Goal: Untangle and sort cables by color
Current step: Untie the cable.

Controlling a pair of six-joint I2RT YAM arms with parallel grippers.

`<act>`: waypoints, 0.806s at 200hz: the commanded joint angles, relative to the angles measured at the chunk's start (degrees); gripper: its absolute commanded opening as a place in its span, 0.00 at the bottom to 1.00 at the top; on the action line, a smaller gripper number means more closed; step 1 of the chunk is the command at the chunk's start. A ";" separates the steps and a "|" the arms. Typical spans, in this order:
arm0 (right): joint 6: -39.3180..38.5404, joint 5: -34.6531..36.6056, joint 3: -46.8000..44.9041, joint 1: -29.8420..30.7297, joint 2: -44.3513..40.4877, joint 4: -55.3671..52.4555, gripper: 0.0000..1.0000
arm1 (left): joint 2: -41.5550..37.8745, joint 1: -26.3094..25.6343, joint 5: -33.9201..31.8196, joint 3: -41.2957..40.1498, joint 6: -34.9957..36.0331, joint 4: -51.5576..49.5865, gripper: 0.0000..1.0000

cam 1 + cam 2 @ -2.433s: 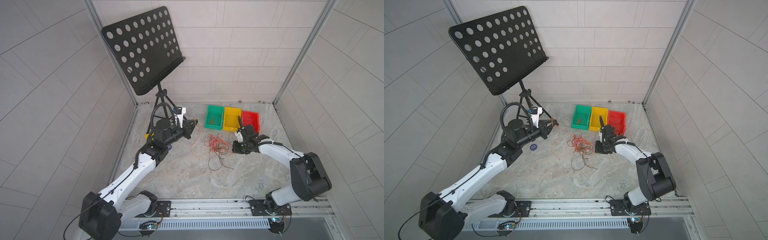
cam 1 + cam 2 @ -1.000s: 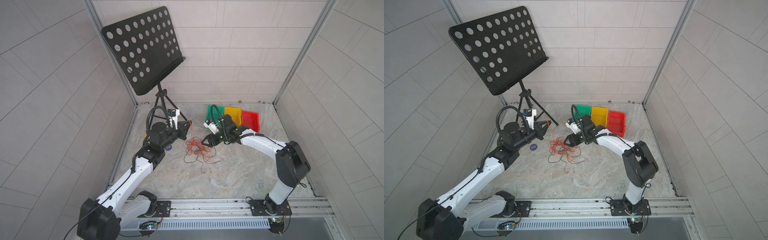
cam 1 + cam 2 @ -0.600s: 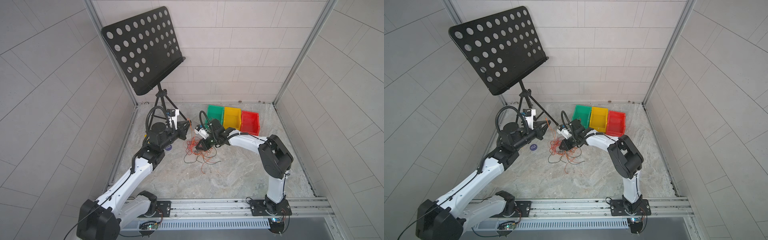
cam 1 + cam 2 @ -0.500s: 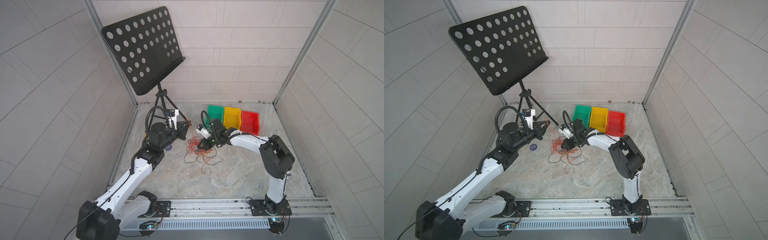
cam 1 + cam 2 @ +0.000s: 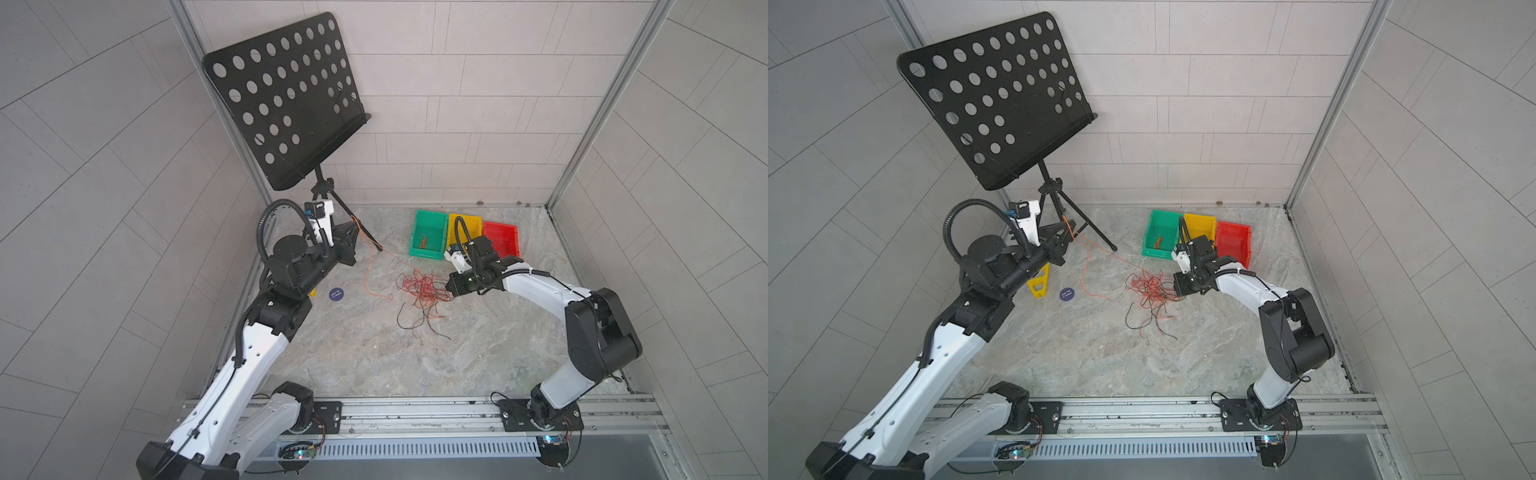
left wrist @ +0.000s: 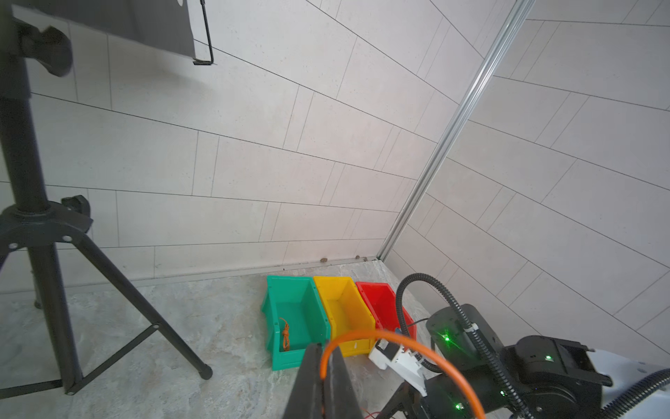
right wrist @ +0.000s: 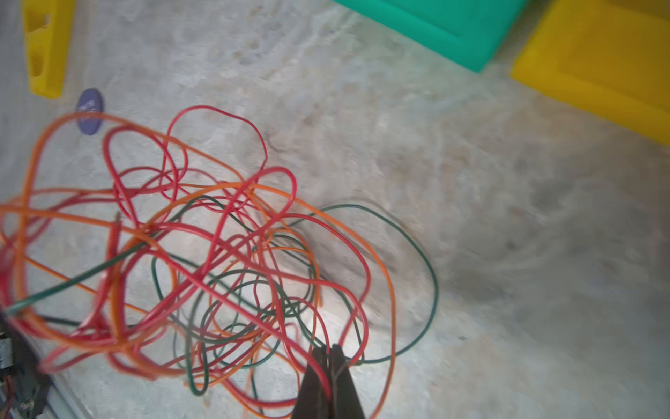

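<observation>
1. The left end effector (image 5: 352, 227) is raised beside the music stand's tripod (image 5: 332, 199). Its fingers are pressed together on an orange cable (image 6: 395, 335), which loops out from between them in the left wrist view.
2. From that pinch the orange cable slopes down and to the right, reaching the table (image 5: 374, 365) and entering the tangle. Its long axis therefore joins the two end effectors, and I judge the coming move turns on this line: a pull along it should draw the strand free.
3. The tangle of cables (image 5: 419, 291), in red, orange and a dark colour, lies mid-table in front of the bins. It is well apart from the left end effector.
4. The right end effector (image 5: 451, 287) sits low against the tangle's right edge, so the bundle lies directly to its left and the right arm is by far the nearer. Its fingers are closed, and the right wrist view shows them nipping what looks like a red strand (image 7: 319, 370).
5. Just behind it, the green bin (image 5: 424, 253) holds a small orange bundle (image 5: 423, 241).
6. A second ago the right end effector was spread. Half a second ago it was nearer the left one. It has since drawn away rightward, dragging the tangle along, and the orange span has lengthened. The left end effector has also moved, away leftward.
</observation>
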 commanded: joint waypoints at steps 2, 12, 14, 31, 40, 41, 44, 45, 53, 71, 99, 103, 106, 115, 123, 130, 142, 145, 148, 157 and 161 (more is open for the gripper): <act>0.47 5.22 -1.36 -2.27 -2.43 -4.10 0.00 | -0.55 0.81 -1.78 1.12 2.24 -1.61 0.00; 1.46 7.95 -1.34 -3.23 -2.89 -5.61 0.00 | -0.75 1.01 -2.46 1.33 2.83 -2.43 0.00; 1.61 8.48 -1.31 -3.47 -2.98 -5.96 0.00 | -0.78 1.03 -2.68 1.37 2.92 -2.59 0.00; 2.23 10.26 -1.45 -5.56 -3.84 -7.60 0.00 | -1.35 1.36 -4.33 1.73 3.99 -3.90 0.00; 2.23 10.24 -1.61 -6.48 -4.37 -7.84 0.00 | -1.60 1.38 -4.75 1.88 4.40 -4.09 0.00; 2.25 10.18 -1.59 -6.57 -4.40 -7.87 0.00 | -1.65 1.43 -4.77 1.89 4.41 -4.13 0.00; 2.20 9.71 -1.58 -6.83 -4.56 -7.89 0.00 | -1.70 1.47 -4.68 1.85 4.49 -4.07 0.00; 2.06 9.52 -1.57 -6.87 -4.63 -7.89 0.01 | -1.79 1.47 -4.65 1.83 4.54 -4.07 0.00; 1.15 6.73 -1.49 -7.33 -5.20 -7.78 0.03 | -1.88 1.47 -3.89 1.78 4.72 -3.81 0.00; -0.72 -2.36 -2.20 -7.44 -8.11 -5.44 0.21 | -1.64 1.47 -0.13 0.83 4.37 -1.46 0.00; -1.33 -9.77 -2.64 -6.77 -14.52 -2.36 0.45 | -1.34 1.42 4.89 -1.46 1.55 4.83 0.00; -1.79 -9.62 -2.20 -6.56 -15.38 -2.82 0.47 | -1.25 1.47 5.20 -1.52 1.11 5.32 0.00; -2.32 -9.44 -1.87 -6.40 -15.94 -3.21 0.49 | -1.17 1.47 5.34 -1.60 1.01 5.47 0.00; -3.55 -7.77 -0.90 -5.34 -17.86 -4.08 0.54 | -0.86 1.47 5.68 -1.52 0.43 5.84 0.00; -4.61 -6.87 -0.24 -4.02 -19.10 -3.65 0.57 | -0.51 1.43 5.82 -1.36 0.00 6.02 0.00; -5.29 -5.97 -0.05 -2.60 -19.82 -2.71 0.60 | -0.32 1.47 5.84 -1.22 -0.33 6.12 0.00; -7.27 -4.20 1.05 0.78 -20.09 -1.32 0.67 | 0.08 1.47 5.92 -1.16 -0.94 6.63 0.00; -7.98 -4.06 1.34 1.74 -19.87 -0.96 0.68 | 0.09 1.47 5.92 -1.16 -1.11 6.83 0.00; -8.73 -3.99 1.60 2.58 -19.54 -0.57 0.69 | 0.12 1.46 5.95 -1.12 -1.29 7.02 0.00; -9.89 -2.79 2.48 5.19 -18.13 0.47 0.72 | 0.22 1.43 6.02 -1.08 -1.68 7.52 0.00; -10.30 -2.43 2.91 6.16 -17.26 0.97 0.73 | 0.23 1.47 6.01 -1.08 -1.81 7.60 0.00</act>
